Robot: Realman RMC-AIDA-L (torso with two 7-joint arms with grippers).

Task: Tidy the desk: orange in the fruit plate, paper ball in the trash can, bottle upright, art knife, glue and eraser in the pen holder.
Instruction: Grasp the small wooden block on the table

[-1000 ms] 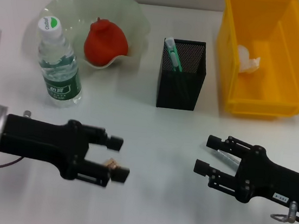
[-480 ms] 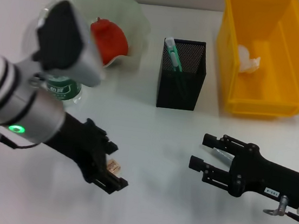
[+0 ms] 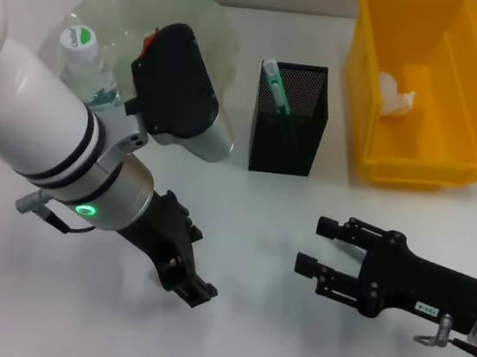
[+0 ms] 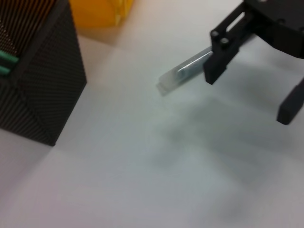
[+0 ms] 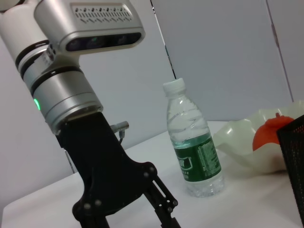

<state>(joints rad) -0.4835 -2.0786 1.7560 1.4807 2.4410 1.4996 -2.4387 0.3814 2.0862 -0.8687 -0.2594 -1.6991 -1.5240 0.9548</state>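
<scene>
My left gripper [image 3: 187, 281] points down at the table in front of the pen holder [image 3: 288, 132]; it also shows in the right wrist view [image 5: 161, 209]. The eraser is hidden. My right gripper [image 3: 317, 245] is open and empty, low over the table at the right. In the left wrist view it [image 4: 251, 85] stands over a clear stick-like thing [image 4: 185, 73] lying on the table. The bottle [image 3: 84, 55] stands upright. The orange [image 3: 148, 41] lies in the green plate [image 3: 182, 2], mostly hidden by my left arm. The paper ball [image 3: 397, 93] lies in the yellow bin [image 3: 361, 98].
A green-capped tool [image 3: 276, 83] stands in the pen holder. My bulky left arm [image 3: 51, 147] covers the table's left side. In the right wrist view the bottle [image 5: 192, 152], plate [image 5: 247, 142] and orange [image 5: 270, 130] stand behind my left gripper.
My left arm has swung up and over, turning its gripper downward over the spot where the eraser lay; the eraser is now hidden. The right gripper has crept slightly left.
</scene>
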